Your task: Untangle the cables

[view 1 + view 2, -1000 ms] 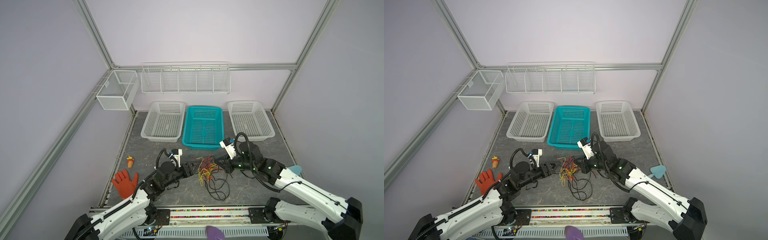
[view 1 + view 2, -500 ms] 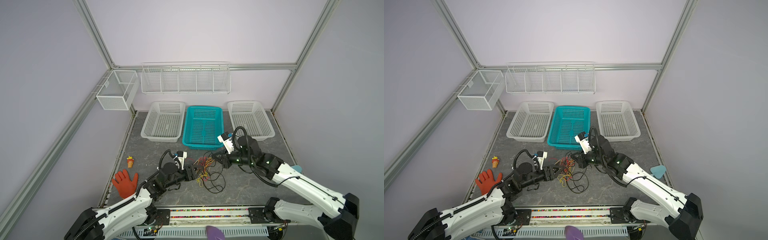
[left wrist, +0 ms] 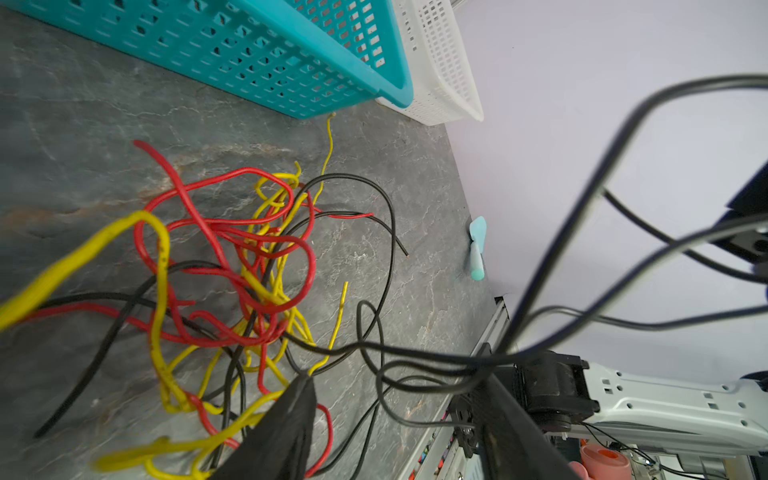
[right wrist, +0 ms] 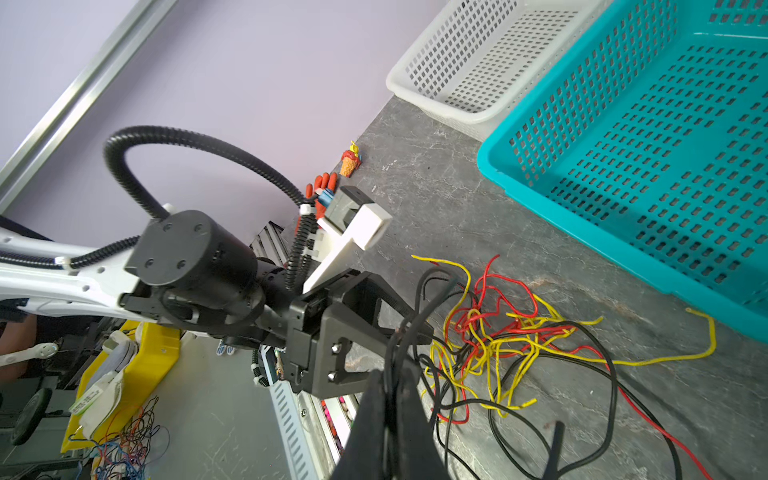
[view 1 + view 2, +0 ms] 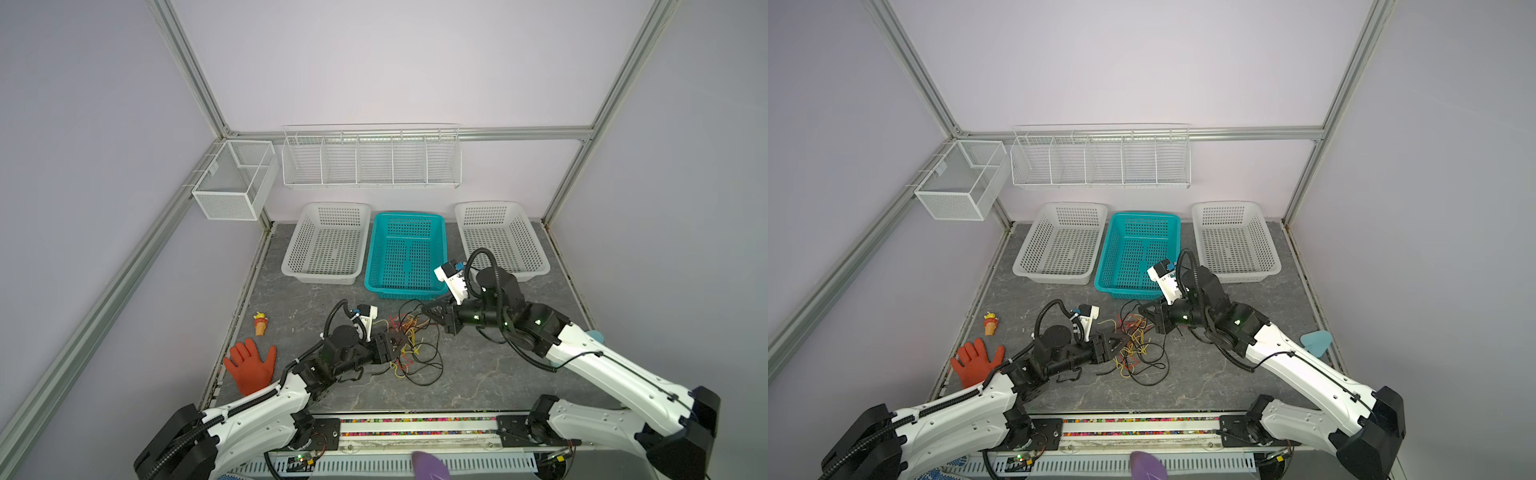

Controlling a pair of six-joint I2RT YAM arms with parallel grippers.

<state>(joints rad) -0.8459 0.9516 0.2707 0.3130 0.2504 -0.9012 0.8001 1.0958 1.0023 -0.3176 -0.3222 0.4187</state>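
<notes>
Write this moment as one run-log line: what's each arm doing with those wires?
Stage: untangling, unfinished | Left tool: open, tips in the cables | Right tool: shut on black cable, held above the table

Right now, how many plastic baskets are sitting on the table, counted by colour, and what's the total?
White baskets: 2
Teal basket: 1
Total: 3
</notes>
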